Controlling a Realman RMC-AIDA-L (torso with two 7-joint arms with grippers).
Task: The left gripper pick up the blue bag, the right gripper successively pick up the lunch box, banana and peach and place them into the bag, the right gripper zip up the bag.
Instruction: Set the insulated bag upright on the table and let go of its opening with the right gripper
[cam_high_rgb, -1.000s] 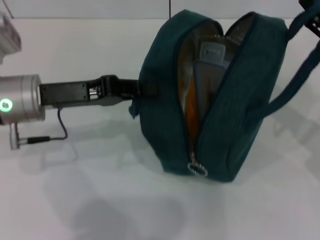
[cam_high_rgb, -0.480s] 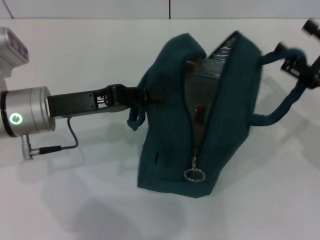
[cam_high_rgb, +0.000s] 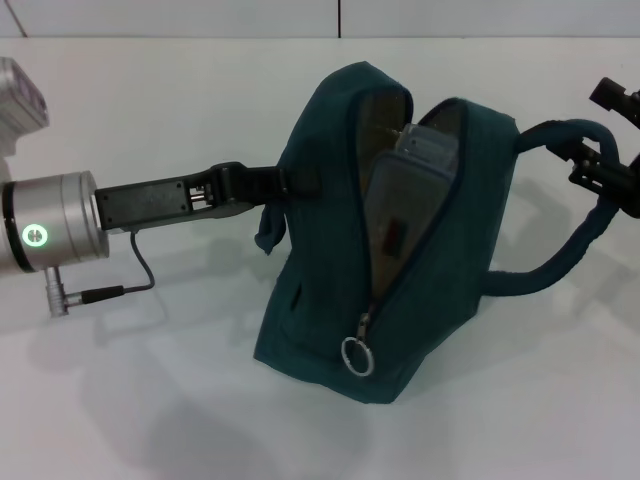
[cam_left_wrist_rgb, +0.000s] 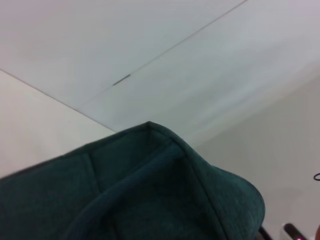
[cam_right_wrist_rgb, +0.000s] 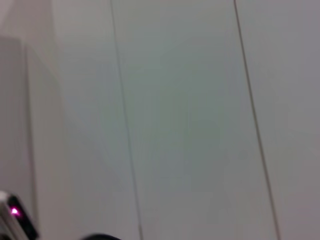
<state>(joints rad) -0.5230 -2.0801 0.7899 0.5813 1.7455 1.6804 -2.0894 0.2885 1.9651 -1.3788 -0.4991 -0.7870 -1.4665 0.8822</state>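
Head view shows us one dark teal fabric lunch bag with foil lining, the blue bag (cam_high_rgb: 320, 300), standing mid-table, its mouth gaping. The left gripper (cam_high_rgb: 283, 184), a black claw, is clamped on the bag's left side handle. The right gripper (cam_high_rgb: 612, 160), far right, sits by the other loop handle; its fingers are wide open. Inside we count one clear plastic lunch box (cam_high_rgb: 408, 190); the banana and peach are hidden. We judge the bag soft and floppy, now weighted; the one metal ring zipper pull (cam_high_rgb: 357, 355) is the spot to grip.
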